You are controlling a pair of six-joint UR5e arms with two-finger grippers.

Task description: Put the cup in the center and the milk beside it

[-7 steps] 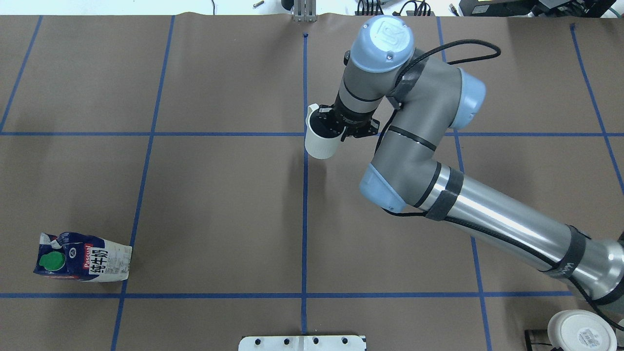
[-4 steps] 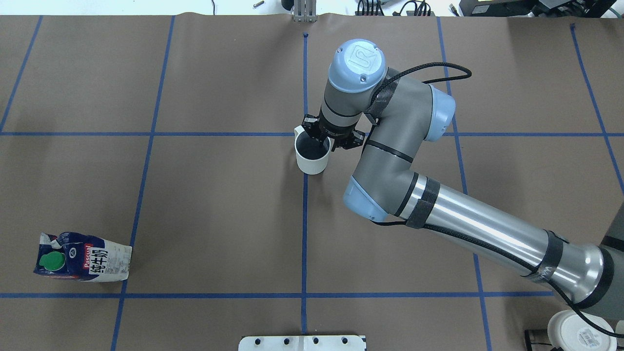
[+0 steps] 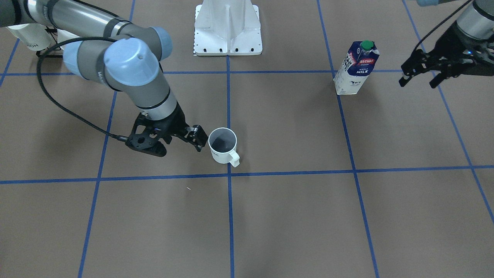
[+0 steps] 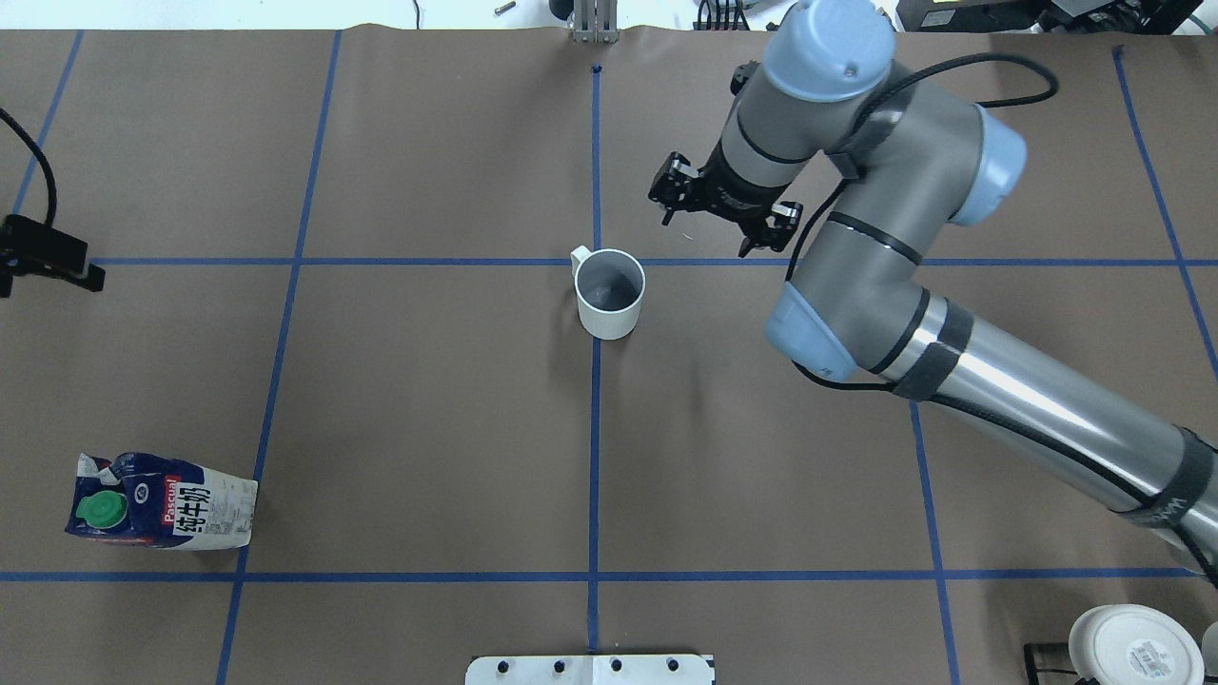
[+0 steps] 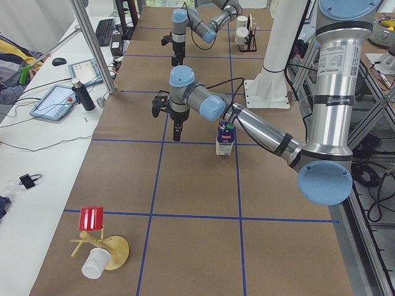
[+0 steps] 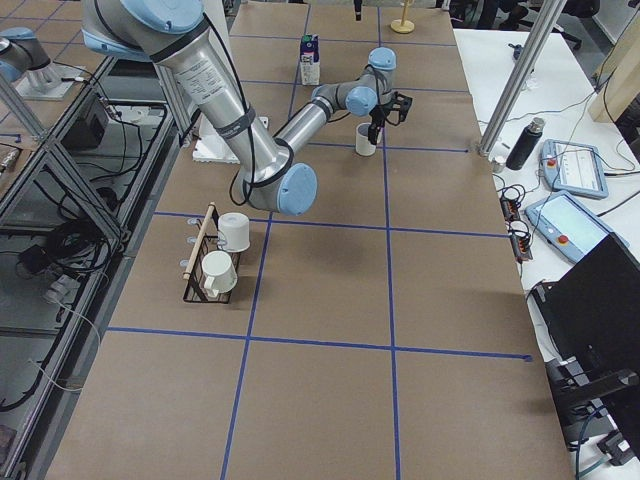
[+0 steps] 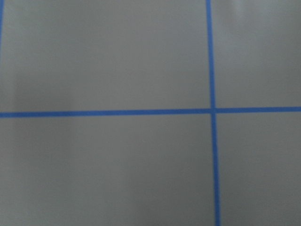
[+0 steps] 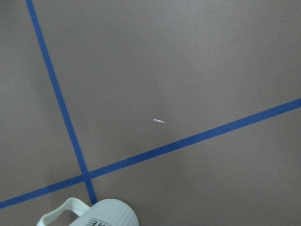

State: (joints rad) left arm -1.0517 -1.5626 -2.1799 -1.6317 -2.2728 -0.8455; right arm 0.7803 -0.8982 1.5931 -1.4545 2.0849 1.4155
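Observation:
The cup, a small white mug with a dark inside, stands upright on the brown table just on my side of the center tape crossing. It also shows in the front view and at the bottom of the right wrist view. My right gripper is open and empty, raised and apart from the cup, beyond it and to its right; in the front view it shows beside the cup. The milk stands upright at the near left. My left gripper is open and empty, raised further to the left than the milk.
A white mounting plate sits at the near table edge. A white cup with a round label lies at the near right, by a rack with mugs. A red cup on a wooden stand is at the far left end.
My right gripper set the tilted cup down upright by the crossing, opened, and pulled up and away to the far right. My left gripper has come into view at the left edge.

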